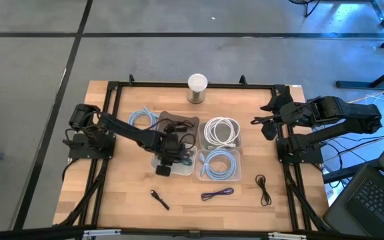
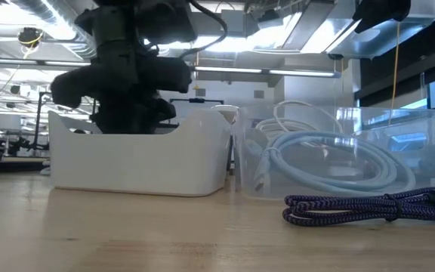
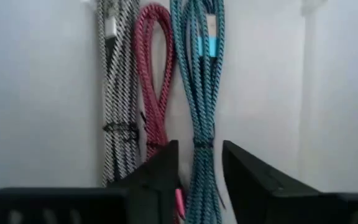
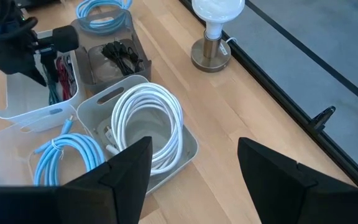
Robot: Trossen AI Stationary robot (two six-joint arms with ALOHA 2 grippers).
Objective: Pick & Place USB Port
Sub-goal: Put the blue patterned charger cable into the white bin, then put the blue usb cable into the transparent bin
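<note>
Inside the white bin (image 1: 185, 167) near the table's middle, the left gripper (image 3: 199, 180) is lowered, its fingers (image 3: 160, 174) parted narrowly over a teal braided cable (image 3: 201, 93). 3 braided USB cables are seen lying side by side on the bin floor: a black-and-white one (image 3: 118, 93), a red one (image 3: 155, 87) and the teal one, which passes between the fingers; contact cannot be told. At 3 o'clock from this bin, a clear bin holds a light-blue cable (image 1: 220, 164), and a white cable (image 1: 221, 131) is coiled in the bin at 1 o'clock. A purple cable (image 1: 217, 194) is laid on the table (image 1: 132, 213) at 5 o'clock. At the table's 3 o'clock edge, the right gripper (image 4: 194, 165) is held raised, spread wide and empty.
</note>
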